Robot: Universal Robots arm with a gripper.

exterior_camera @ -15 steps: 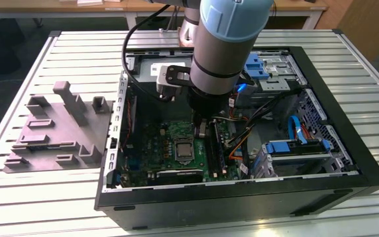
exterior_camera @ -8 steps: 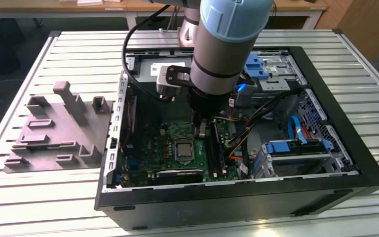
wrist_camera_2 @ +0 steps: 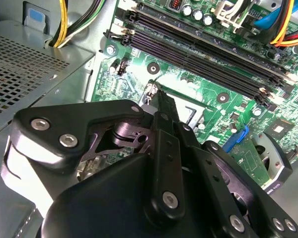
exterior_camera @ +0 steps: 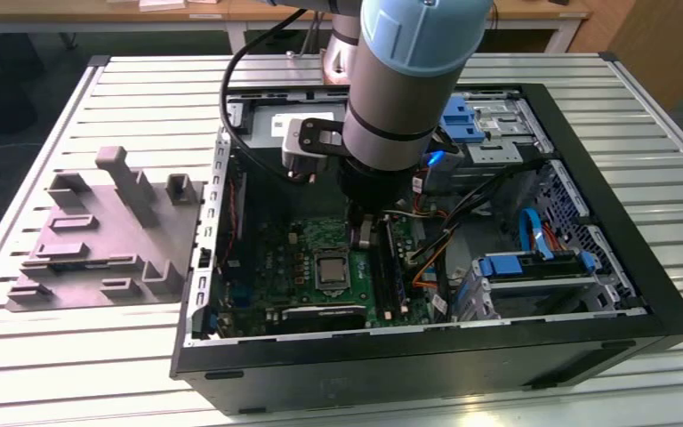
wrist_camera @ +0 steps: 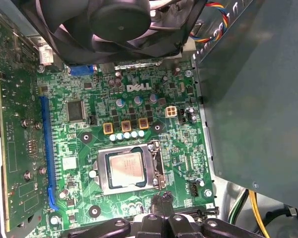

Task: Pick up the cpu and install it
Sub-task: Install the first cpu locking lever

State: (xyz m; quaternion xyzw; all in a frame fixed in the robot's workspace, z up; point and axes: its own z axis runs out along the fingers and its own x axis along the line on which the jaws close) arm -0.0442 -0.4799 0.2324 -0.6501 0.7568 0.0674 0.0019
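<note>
The cpu (wrist_camera: 125,169), a silvery square chip, lies flat in the metal-framed socket (wrist_camera: 156,166) of the green motherboard (wrist_camera: 69,148). In the exterior view the cpu (exterior_camera: 332,268) shows as a small grey square inside the open black computer case (exterior_camera: 626,267). My gripper (wrist_camera: 160,199) hangs just beside the socket's edge, off the chip, with its two black fingertips pressed together and nothing between them. In the second wrist view the gripper (wrist_camera_2: 160,96) points down at the board beside the socket. In the exterior view the gripper (exterior_camera: 363,233) is low inside the case, just behind the socket.
A black fan (wrist_camera: 121,22) sits at one side of the socket, and a grey metal box (wrist_camera: 258,99) borders the board. Long memory slots (wrist_camera_2: 203,49) and orange and yellow cables (wrist_camera_2: 288,29) run nearby. A grey moulded fixture (exterior_camera: 104,240) lies on the slatted table (exterior_camera: 81,356) at the exterior view's left.
</note>
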